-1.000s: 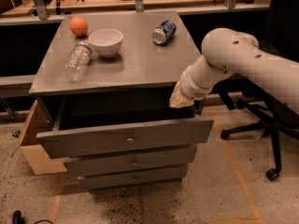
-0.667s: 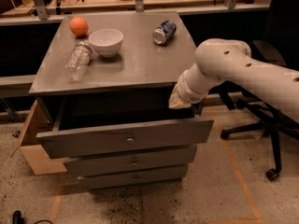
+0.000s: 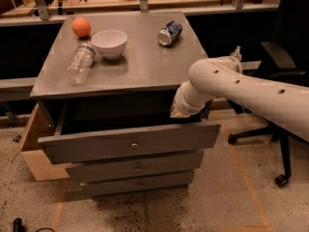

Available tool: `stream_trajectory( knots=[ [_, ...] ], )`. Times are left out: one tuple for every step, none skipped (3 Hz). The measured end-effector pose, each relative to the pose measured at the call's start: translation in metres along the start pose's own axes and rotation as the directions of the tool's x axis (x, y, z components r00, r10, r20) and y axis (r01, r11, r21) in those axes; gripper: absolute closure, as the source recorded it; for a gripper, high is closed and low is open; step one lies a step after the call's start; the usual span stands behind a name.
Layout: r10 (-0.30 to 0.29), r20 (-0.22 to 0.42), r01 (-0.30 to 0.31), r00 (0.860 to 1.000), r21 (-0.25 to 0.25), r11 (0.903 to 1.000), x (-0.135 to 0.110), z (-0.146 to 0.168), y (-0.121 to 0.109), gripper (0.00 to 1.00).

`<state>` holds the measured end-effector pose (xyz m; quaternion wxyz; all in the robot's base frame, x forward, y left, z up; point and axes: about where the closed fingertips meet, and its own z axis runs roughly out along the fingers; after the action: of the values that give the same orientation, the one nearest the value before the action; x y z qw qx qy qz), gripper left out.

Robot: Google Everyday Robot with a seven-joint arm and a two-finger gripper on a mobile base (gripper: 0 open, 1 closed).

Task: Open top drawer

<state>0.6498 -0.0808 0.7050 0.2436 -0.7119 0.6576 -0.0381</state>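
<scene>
The top drawer (image 3: 96,147) is a wide grey drawer with a small round metal knob (image 3: 134,145) at its centre. It stands pulled out from the grey cabinet (image 3: 140,69), and its dark inside shows. My gripper (image 3: 179,111) is at the end of the white arm, at the drawer's right side just behind the front panel and under the cabinet top. Two shallower grey drawers (image 3: 138,167) sit shut below.
On the cabinet top lie an orange (image 3: 81,27), a white bowl (image 3: 109,42), a clear plastic bottle (image 3: 80,62) on its side and a tipped can (image 3: 169,33). A cardboard box (image 3: 31,144) stands left of the cabinet. A black office chair (image 3: 280,66) stands to the right.
My arm has swung a little to the left, closer over the drawer's right end. The drawer stays pulled out as before.
</scene>
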Motion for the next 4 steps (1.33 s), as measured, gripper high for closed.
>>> stream_trajectory(
  knots=[
    [-0.018, 0.000, 0.018, 1.000, -0.001, 0.9998, 0.000, 0.018, 0.000, 1.00],
    [-0.030, 0.006, 0.030, 1.000, -0.037, 0.9989, 0.002, 0.034, 0.007, 1.00],
    [-0.028, 0.025, 0.030, 0.999, -0.105, 0.9940, 0.003, 0.041, 0.021, 1.00],
    [-0.019, 0.035, 0.024, 0.999, -0.149, 0.9885, 0.004, 0.042, 0.034, 1.00]
  ],
)
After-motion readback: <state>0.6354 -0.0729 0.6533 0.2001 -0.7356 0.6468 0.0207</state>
